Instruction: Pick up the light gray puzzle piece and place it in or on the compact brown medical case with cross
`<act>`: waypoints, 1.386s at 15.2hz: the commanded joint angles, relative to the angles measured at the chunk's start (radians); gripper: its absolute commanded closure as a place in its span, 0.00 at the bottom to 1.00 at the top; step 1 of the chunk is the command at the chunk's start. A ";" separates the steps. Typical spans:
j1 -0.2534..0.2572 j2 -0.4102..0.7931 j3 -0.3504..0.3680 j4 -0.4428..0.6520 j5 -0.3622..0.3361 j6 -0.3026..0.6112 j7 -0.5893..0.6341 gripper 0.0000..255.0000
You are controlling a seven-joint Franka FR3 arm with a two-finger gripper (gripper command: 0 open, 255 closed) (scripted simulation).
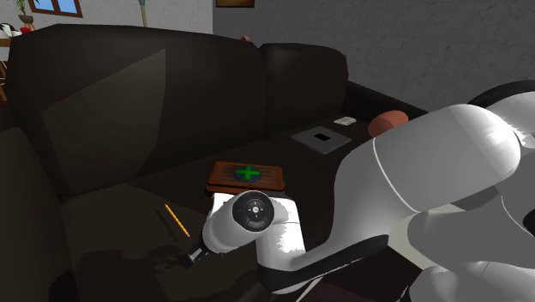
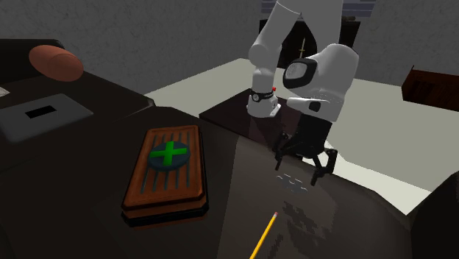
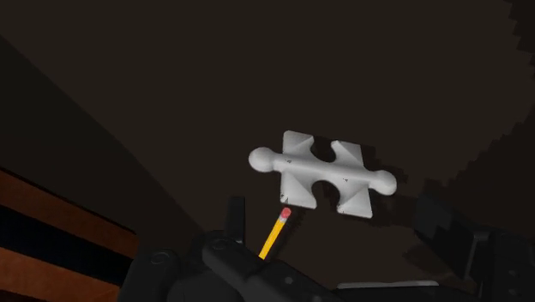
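The light grey puzzle piece (image 3: 321,174) lies flat on the dark sofa seat. My gripper (image 3: 336,220) hangs just above it, open, with the black fingers (image 3: 234,215) standing either side of the piece and not touching it. From across the seat the gripper (image 2: 301,166) points straight down with its fingers apart. The brown medical case (image 2: 168,171) with a green cross lies flat on the seat, a hand's width to the second exterior view's left of the gripper. It is also in the shoulder view as the case (image 1: 247,174), beyond my wrist. Its striped side (image 3: 47,214) borders the wrist view.
A yellow pencil (image 2: 263,235) lies on the seat near the gripper, its eraser end (image 3: 285,212) close to the piece. A flat grey square (image 1: 321,139), a small white item (image 1: 345,121) and a reddish-brown oval thing (image 1: 387,123) sit farther along. The sofa back (image 1: 129,103) rises behind.
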 commanded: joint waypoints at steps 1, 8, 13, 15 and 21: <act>-0.017 -0.007 0.014 0.003 0.005 0.007 -0.004 0.00; -0.016 -0.007 0.014 0.003 0.005 0.007 -0.004 1.00; -0.016 -0.007 0.014 0.003 0.005 0.007 -0.004 1.00; -0.016 -0.007 0.014 0.003 0.005 0.007 -0.004 1.00; 0.040 0.042 -0.046 0.007 -0.021 -0.043 -0.006 1.00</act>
